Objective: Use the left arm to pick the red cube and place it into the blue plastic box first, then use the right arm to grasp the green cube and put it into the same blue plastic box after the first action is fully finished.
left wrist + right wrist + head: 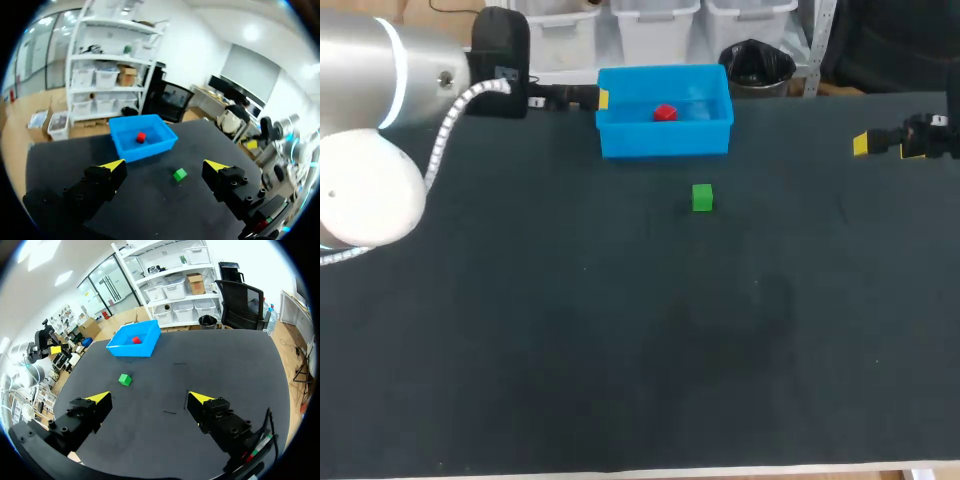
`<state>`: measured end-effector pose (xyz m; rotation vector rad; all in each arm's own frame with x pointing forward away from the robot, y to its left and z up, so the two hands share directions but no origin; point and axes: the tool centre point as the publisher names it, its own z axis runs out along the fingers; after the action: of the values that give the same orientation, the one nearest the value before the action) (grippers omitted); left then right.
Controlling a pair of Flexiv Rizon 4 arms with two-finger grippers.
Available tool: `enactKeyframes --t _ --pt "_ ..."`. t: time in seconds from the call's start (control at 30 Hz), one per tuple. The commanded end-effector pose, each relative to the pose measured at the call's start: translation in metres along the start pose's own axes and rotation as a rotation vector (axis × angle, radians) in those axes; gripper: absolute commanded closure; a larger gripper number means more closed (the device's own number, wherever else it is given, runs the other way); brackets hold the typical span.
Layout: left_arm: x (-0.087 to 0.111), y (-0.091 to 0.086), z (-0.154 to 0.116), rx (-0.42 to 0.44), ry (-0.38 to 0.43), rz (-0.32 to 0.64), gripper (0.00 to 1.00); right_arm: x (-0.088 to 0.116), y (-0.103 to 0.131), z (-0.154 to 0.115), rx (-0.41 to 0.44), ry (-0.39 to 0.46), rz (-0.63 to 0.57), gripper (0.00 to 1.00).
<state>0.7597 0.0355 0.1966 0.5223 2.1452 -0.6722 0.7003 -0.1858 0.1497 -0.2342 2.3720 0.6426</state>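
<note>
From above, the blue plastic box (665, 148) sits at the upper middle of the frame, near the far edge of the dark table (620, 340). The red cube (664, 113) lies inside it, on the floor of the box. The green cube (702, 197) rests on the bare tabletop just below the box, a little right of centre and clear of its front wall. The left arm (380, 130) fills the upper left corner. The left gripper (601, 98) reaches to the box's left wall, with one yellow tip showing beside the rim. The right gripper (888, 146) hangs at the right edge, well apart from both cubes.

From the left wrist, its two fingers stand wide apart with nothing between them. Ahead of them is the green cube on the table, and beyond that the blue box with the red cube in it.

From the right wrist, these fingers are also spread wide and hold nothing. The green cube lies ahead of the gripper, nearer one finger, and the box with the red cube sits farther on.
</note>
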Motion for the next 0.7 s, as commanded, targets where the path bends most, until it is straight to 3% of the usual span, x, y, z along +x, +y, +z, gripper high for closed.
enactKeyframes --t 0.03,0.4,0.7 --pt "0.004 0.006 -0.018 0.341 0.038 0.134 0.00 0.000 0.000 0.000 0.001 0.000 0.000 0.00" --pt "0.027 0.012 -0.031 0.477 0.106 0.233 0.00 0.000 0.000 0.000 0.001 0.000 0.000 0.00" --pt "0.057 0.019 -0.030 0.517 0.158 0.307 0.00 0.000 0.000 0.000 0.001 0.000 0.000 0.00"
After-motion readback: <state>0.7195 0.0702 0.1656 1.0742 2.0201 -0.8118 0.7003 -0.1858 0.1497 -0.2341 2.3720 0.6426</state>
